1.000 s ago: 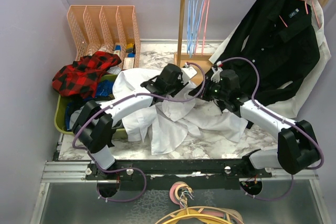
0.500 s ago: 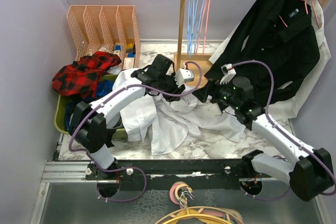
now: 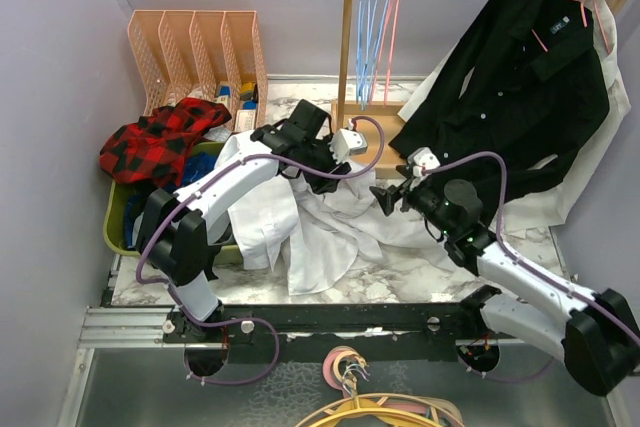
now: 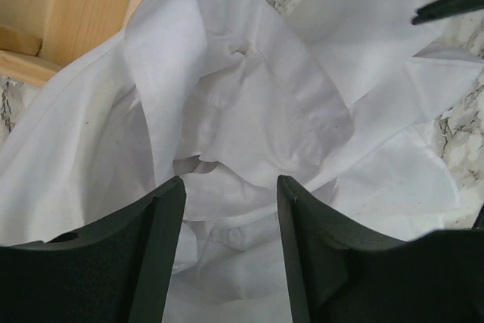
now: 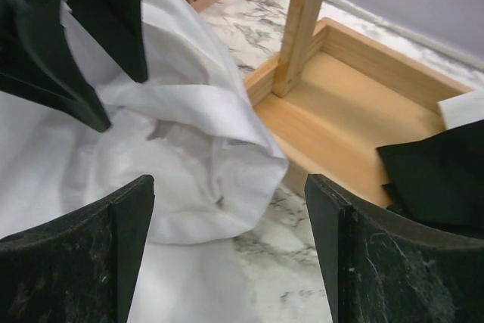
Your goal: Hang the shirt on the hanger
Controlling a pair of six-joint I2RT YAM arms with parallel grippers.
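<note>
Shows one crumpled white shirt (image 3: 335,237) beneath two grippers, left gripper (image 4: 231,187) and right gripper (image 5: 227,187), both spread wide, grasping nothing.

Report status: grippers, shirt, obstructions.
Left gripper open, low over white shirt. Right gripper open, empty. Shirt crumpled on table, unhung. Wooden rack base close behind.

**My marble table and its load**

The table (image 3: 300,102) I am bolted to has a white top veined with grey. The shirt (image 3: 330,237) lies crumpled across its middle, white on white, with folds piled up and one edge reaching the wooden rack base (image 5: 355,104). That base stands toward the back, right of centre. A peach wire organizer (image 3: 195,52) stands in the back left corner. A green bin (image 3: 118,212) sits at the left edge, just beside the shirt.
</note>
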